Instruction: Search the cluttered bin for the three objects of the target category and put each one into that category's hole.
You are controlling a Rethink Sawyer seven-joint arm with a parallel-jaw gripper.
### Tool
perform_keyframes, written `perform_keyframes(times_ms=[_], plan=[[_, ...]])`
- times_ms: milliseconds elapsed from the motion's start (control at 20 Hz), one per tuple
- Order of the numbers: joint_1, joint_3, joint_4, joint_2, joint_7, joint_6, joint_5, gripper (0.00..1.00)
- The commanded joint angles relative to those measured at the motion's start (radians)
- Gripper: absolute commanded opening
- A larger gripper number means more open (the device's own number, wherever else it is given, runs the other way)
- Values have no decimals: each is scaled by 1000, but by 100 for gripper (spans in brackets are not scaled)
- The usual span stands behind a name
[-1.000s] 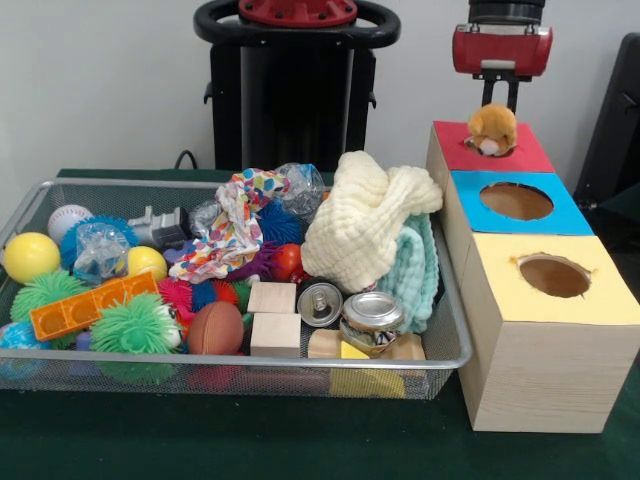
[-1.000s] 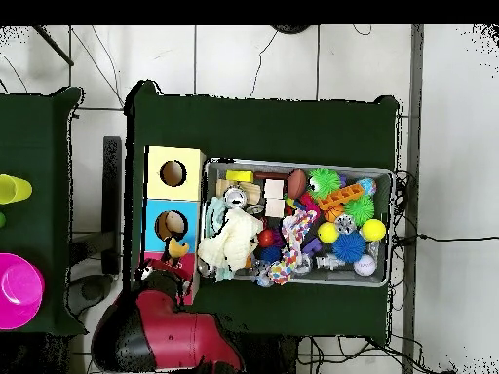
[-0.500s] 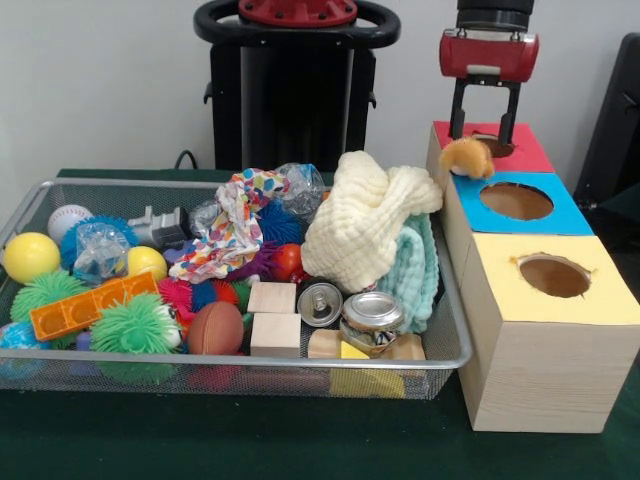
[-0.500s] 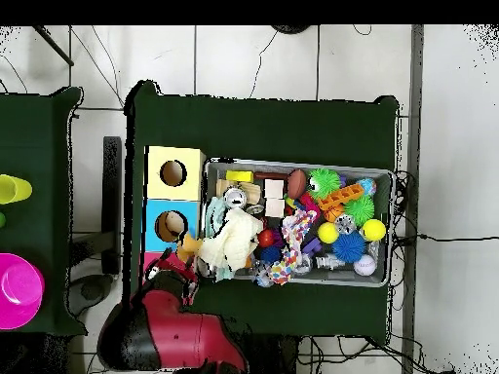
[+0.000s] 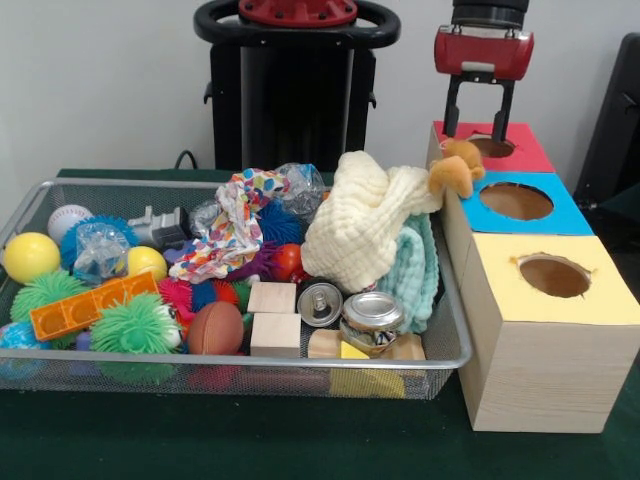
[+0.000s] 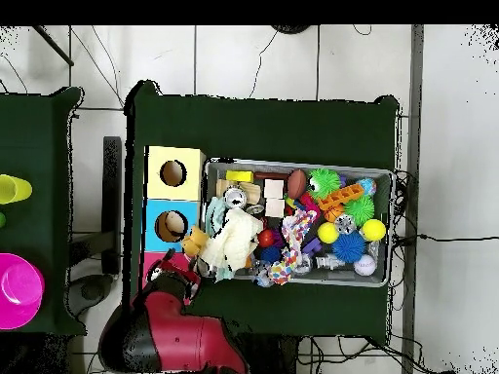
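Gripper [image 5: 478,108] at upper right, fingers spread and empty, above the red hole [image 5: 494,147]. Wire bin [image 5: 455,345] of clutter fills the lower left. Small orange plush toy [image 5: 456,170] lies at the box's left edge, touching the cream cloth [image 5: 362,225].
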Motion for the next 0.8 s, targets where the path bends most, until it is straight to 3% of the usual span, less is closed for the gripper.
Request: perform_keyframes(times_ms=[50, 400, 800], plan=[[12, -11, 18, 39, 200, 63, 81, 100], [-7, 14, 40, 39, 216, 7, 99, 100], [-77, 58, 12, 125, 205, -112, 57, 100]])
